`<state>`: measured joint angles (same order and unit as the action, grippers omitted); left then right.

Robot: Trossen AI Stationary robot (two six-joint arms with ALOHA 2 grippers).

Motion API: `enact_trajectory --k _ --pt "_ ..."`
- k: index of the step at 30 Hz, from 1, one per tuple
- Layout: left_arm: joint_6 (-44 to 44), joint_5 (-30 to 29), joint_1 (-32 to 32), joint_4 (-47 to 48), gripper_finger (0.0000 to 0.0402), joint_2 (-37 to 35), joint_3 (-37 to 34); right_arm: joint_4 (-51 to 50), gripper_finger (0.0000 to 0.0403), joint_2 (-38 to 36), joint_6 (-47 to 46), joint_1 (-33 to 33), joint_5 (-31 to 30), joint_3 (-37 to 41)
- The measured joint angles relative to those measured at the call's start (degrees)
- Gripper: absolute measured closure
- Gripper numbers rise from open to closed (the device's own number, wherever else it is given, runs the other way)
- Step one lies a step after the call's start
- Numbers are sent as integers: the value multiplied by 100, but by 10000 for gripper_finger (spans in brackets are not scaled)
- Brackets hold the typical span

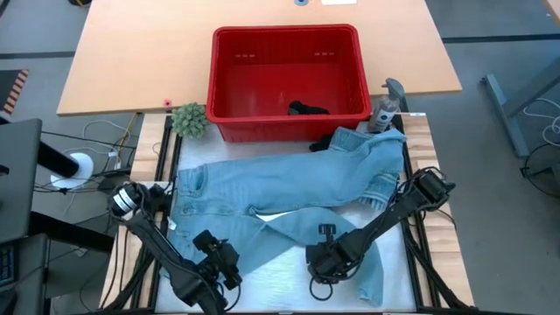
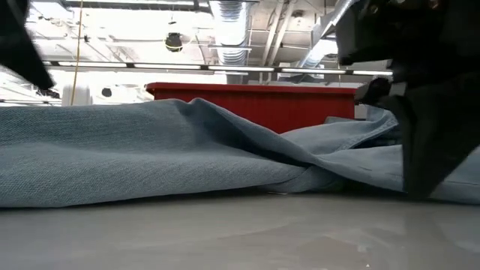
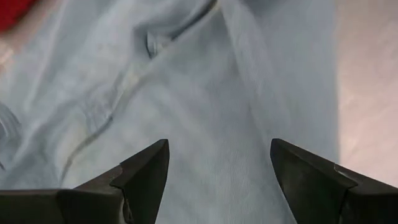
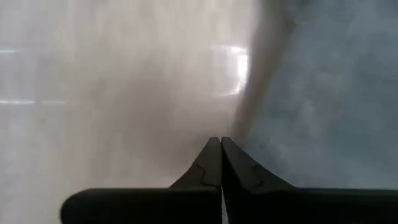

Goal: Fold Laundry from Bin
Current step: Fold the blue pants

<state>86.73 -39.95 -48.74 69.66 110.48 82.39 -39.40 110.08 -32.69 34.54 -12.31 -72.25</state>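
Light blue denim jeans (image 1: pixel 289 184) lie spread on the table in front of the red bin (image 1: pixel 284 31), waist toward the left, legs toward the right and near edges. A black garment (image 1: pixel 308 109) lies on the bin's floor. My left gripper (image 3: pixel 217 168) hangs open above the near left leg (image 1: pixel 223 262), fingers clear of the cloth. My right gripper (image 4: pixel 219 142) is shut, pointing steeply down at the inner edge of the near right leg (image 1: pixel 322 260). My right gripper's shut fingertips (image 4: pixel 214 152) come from above, pointing down, right at the denim leg's edge (image 4: pixel 249 124), where cloth meets bare table. The low view shows the gripper (image 2: pixel 420 150) down at cloth level. I cannot tell whether it touches the cloth, and no cloth shows between the fingers.
A small green plant (image 1: pixel 188 120) stands left of the bin, and a grey spray bottle (image 1: pixel 385 109) at its right corner. Bare pale table (image 1: pixel 289 262) shows between the two jeans legs. Cables and arm bases flank the table on both sides.
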Motion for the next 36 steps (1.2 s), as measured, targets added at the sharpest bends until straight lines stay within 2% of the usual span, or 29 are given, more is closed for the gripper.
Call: enact_trajectory --k 4,9,13,17,19,23,27,30,33,36 --pt "339 217 -124 -372 132 -7 -474 71 388 -9 -10 83 47 -2" --pt "603 504 -261 -895 132 -7 -942 105 386 -9 -48 176 460 -2" --pt "774 569 -351 -880 132 -7 -1012 47 378 -195 -150 325 324 -2" --pt "803 563 -410 -914 132 -116 -1012 -132 354 -567 -462 328 -527 -13" --pt "802 511 -427 -890 132 -236 -1012 -363 341 -682 -626 168 -733 -13" --pt "544 318 -432 -815 132 -555 -1008 -703 301 -719 -810 -261 -486 -5" --pt "275 210 -432 -631 132 -832 -1007 -116 243 -668 -451 -505 26 141" --pt "249 203 -432 -397 132 -974 -1007 149 208 -669 -409 -590 34 249" --pt "385 197 -443 -177 132 -1014 -1007 66 194 -671 -397 -647 -219 332" --pt "397 197 -447 -169 132 -1014 -1028 119 199 -671 -416 -709 -289 440"
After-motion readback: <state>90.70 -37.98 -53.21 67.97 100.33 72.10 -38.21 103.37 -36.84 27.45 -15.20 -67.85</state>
